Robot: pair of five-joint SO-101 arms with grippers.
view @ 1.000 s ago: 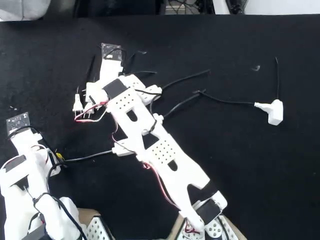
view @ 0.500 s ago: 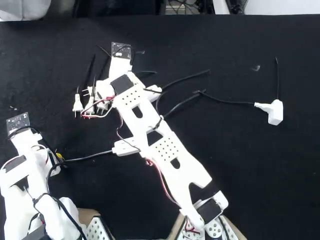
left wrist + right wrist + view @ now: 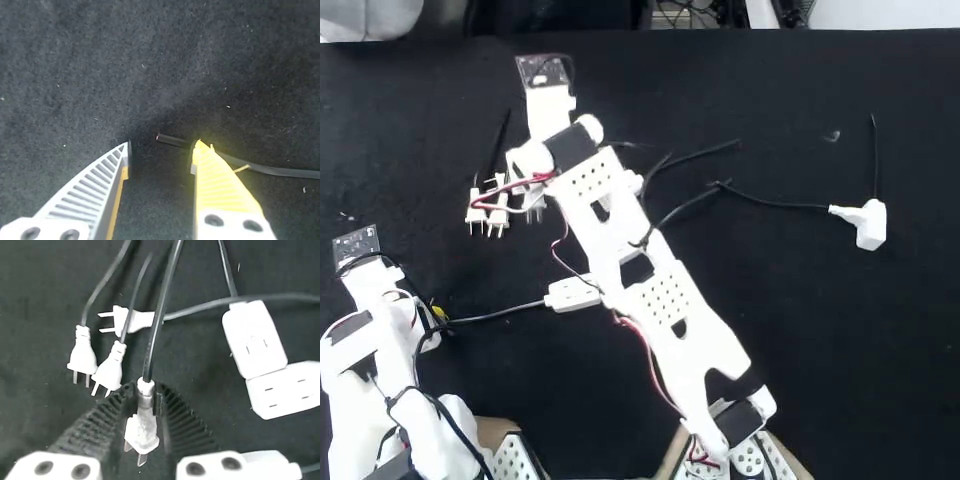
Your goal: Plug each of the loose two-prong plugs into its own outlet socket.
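The plug (image 3: 142, 429) in hand lies lengthwise between the fingers of the right gripper (image 3: 146, 389), which are closed on its neck. Its two prongs point back toward the wrist, and its black cord (image 3: 161, 305) runs straight out ahead. A white socket block (image 3: 254, 344) lies just beside that cord, off to one side of the gripper with its slots facing up, and a second block (image 3: 280, 390) sits right next to it. Since the prongs face away from those slots, the plug probably has to be swung round before it can go in. Three spare plugs (image 3: 82, 356) lie on the cord's other side. The left gripper (image 3: 160, 150) is well apart over the black table (image 3: 800, 340), fingers spread and holding nothing, with a cord end (image 3: 172, 140) at its yellow tip, so the right arm is the nearer one
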